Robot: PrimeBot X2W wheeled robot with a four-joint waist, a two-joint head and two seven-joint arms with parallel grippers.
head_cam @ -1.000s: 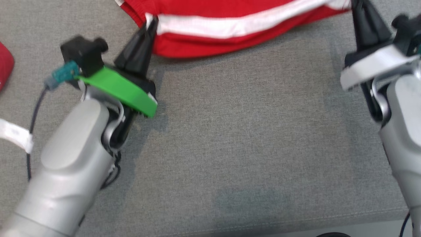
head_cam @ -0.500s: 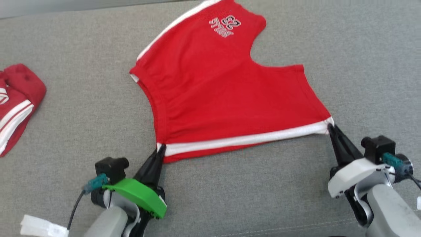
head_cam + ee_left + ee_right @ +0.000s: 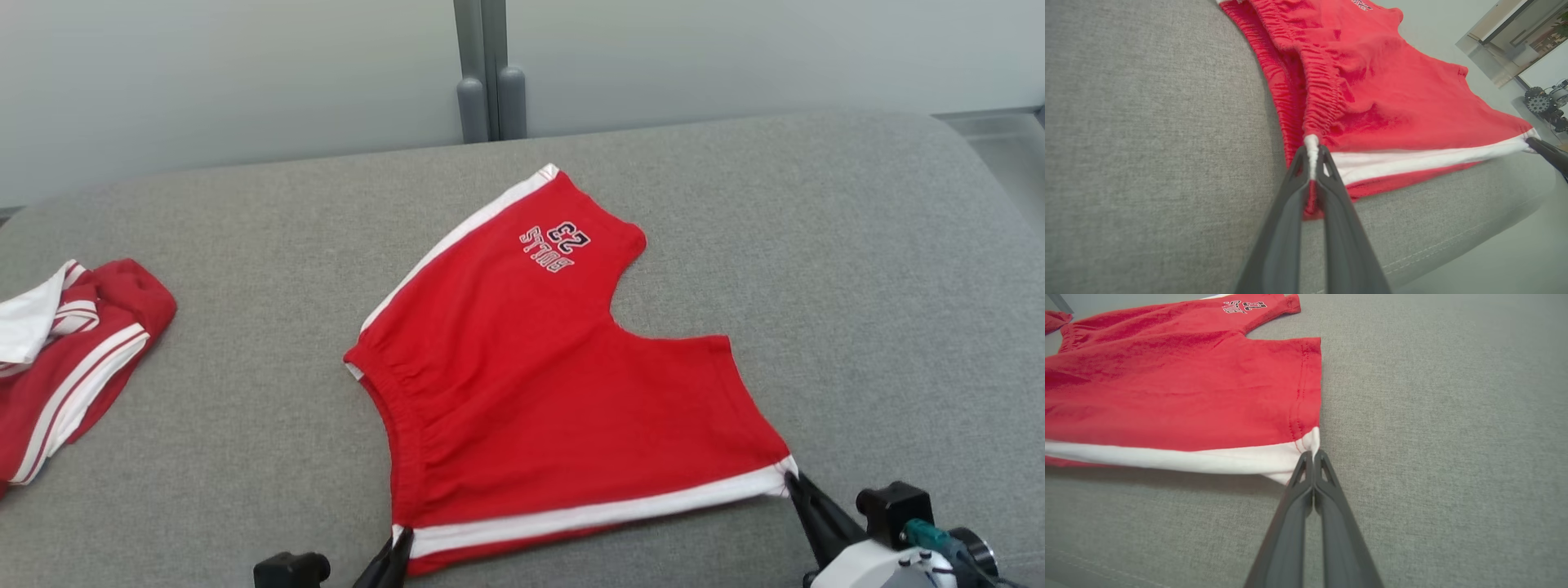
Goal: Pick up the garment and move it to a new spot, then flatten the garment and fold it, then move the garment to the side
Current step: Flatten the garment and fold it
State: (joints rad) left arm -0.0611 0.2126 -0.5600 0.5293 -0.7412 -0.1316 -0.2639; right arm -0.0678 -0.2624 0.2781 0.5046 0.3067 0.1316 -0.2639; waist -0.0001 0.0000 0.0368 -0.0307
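The garment (image 3: 539,384) is a pair of red shorts with white side stripes and a printed number, spread on the grey cushion (image 3: 857,286). My left gripper (image 3: 397,545) is shut on its waistband corner at the near left; the left wrist view shows the white stripe end (image 3: 1311,143) pinched between the fingertips. My right gripper (image 3: 793,483) is shut on the leg-hem corner at the near right, and the right wrist view shows that white corner (image 3: 1312,443) in its tips. The near white edge (image 3: 596,514) is stretched between the two grippers, slightly lifted.
Another red and white garment (image 3: 65,359) lies bunched at the cushion's far left. A pale wall with a grey post (image 3: 488,73) rises behind the cushion. The cushion's front seam (image 3: 1453,241) runs close to my grippers.
The head camera has tilted up, so the whole picture shifted down and the wall came into view. Both grippers keep their hold on the same corners of the shorts.
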